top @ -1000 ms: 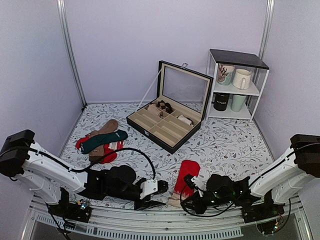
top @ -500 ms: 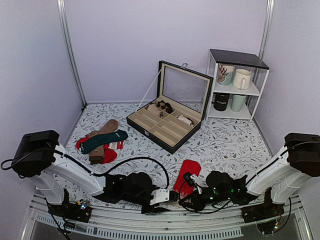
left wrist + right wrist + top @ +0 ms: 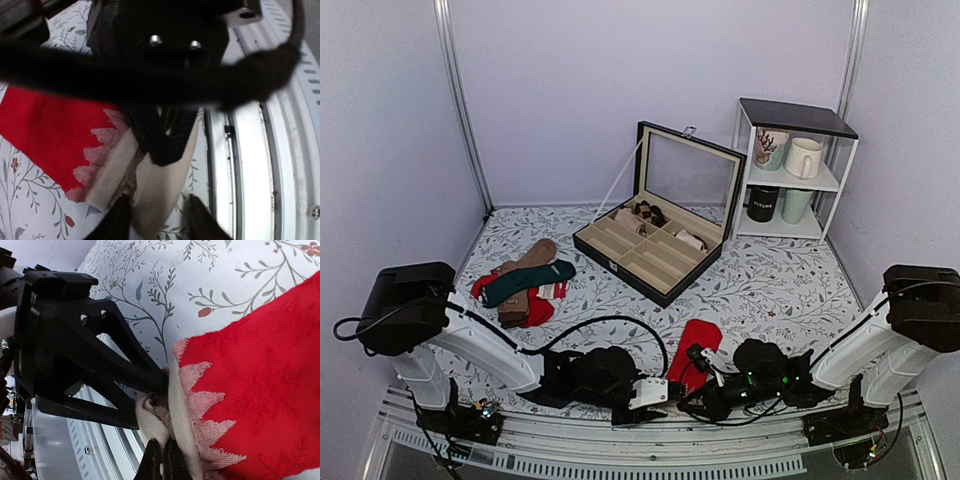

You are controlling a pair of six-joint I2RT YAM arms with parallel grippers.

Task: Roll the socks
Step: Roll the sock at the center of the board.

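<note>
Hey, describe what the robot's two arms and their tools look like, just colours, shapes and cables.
Both the left arm and right arm have a boxy black shoulder block, a long white link and bulky black joint housings. A thin black cable loops off the left arm; small green lights glow on the right. The left tool and right tool have black fingers.

Lab test cell: plain lilac walls [image 3: 570, 90], aluminium frame posts [image 3: 460, 100], floral-covered surface [image 3: 770, 285], arms bolted to rail [image 3: 720, 450].
</note>
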